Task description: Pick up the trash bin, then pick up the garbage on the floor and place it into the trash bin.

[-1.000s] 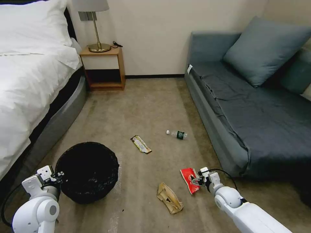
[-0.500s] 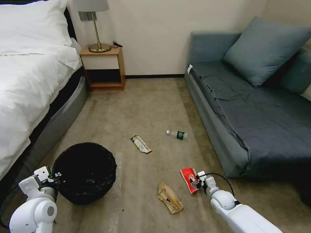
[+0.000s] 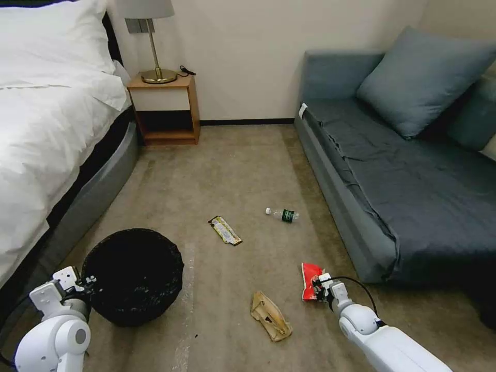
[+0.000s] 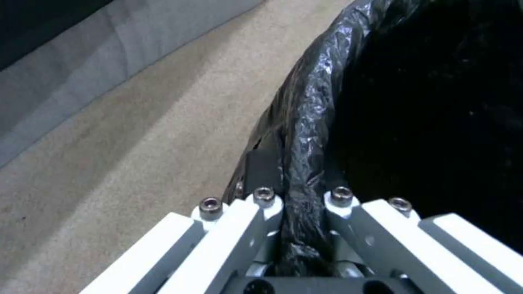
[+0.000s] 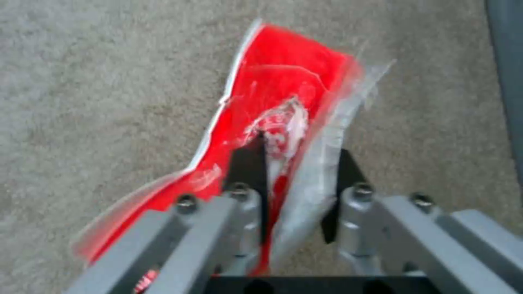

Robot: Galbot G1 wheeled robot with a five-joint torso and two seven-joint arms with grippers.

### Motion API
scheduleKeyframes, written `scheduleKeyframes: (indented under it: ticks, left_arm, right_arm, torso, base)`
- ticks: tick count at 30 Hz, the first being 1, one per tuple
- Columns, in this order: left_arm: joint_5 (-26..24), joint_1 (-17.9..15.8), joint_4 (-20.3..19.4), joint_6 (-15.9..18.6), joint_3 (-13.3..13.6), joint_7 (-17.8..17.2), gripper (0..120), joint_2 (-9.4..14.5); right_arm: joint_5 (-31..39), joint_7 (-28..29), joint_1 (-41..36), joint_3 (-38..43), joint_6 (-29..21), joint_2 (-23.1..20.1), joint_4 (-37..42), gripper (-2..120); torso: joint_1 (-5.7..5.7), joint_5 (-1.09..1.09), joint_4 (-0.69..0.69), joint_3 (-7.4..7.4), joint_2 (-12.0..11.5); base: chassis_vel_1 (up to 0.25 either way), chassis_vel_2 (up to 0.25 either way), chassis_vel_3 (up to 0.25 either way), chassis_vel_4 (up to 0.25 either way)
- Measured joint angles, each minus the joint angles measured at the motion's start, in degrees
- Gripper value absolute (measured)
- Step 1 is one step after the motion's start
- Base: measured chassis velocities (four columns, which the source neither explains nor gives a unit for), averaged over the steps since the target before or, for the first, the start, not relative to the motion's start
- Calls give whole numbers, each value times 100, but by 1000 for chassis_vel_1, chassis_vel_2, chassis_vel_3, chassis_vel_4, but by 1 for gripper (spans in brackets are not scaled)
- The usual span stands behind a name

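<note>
Left gripper [image 3: 88, 283]: clamped over rim of trash bin [image 3: 133, 276], bin to its right | Right gripper [image 3: 315, 288]: wrapper [image 3: 310, 279] gripped between fingers | paper bag [image 3: 270, 316] to its left | bottle [image 3: 283, 214] and flat wrapper [image 3: 225, 230] beyond it

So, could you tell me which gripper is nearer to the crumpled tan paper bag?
Right. The right gripper, shut on the red wrapper, is just beside the tan paper bag; the left gripper grips the trash bin rim, farther off.
</note>
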Motion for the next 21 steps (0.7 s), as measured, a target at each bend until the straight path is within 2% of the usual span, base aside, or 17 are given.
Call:
scheduleKeyframes:
  ticks: [4, 12, 16, 18, 21]
  left_arm:
    - [2, -11, 0, 0, 13, 4, 3, -1]
    - [-2, -1, -17, -1, 19, 7, 3, 7]
    - [-6, 27, -49, -1, 41, 9, 3, 13]
    - [-23, 42, -81, 0, 70, 11, 3, 15]
    - [-25, 68, -144, 11, 146, 11, 3, 17]
  right_arm:
    - [43, 23, -66, 43, 51, -80, 128, 0]
    - [71, 110, -171, 54, 163, -113, 311, 0]
    - [200, 178, -240, 56, 214, -223, 795, 0]
    - [408, 237, -265, 24, 234, -377, 1326, 0]
    - [917, 510, -106, -224, 240, -667, 2594, 0]
  torso:
    - [0, 0, 0, 0, 0]
    - [0, 0, 0, 0, 0]
    - [0, 0, -1, 0, 0]
    - [0, -1, 0, 0, 0]
    - [0, -1, -2, 0, 0]
  base:
    - [0, 0, 0, 0]
    - [0, 0, 0, 0]
    - [0, 0, 0, 0]
    - [0, 0, 0, 0]
    - [0, 0, 0, 0]
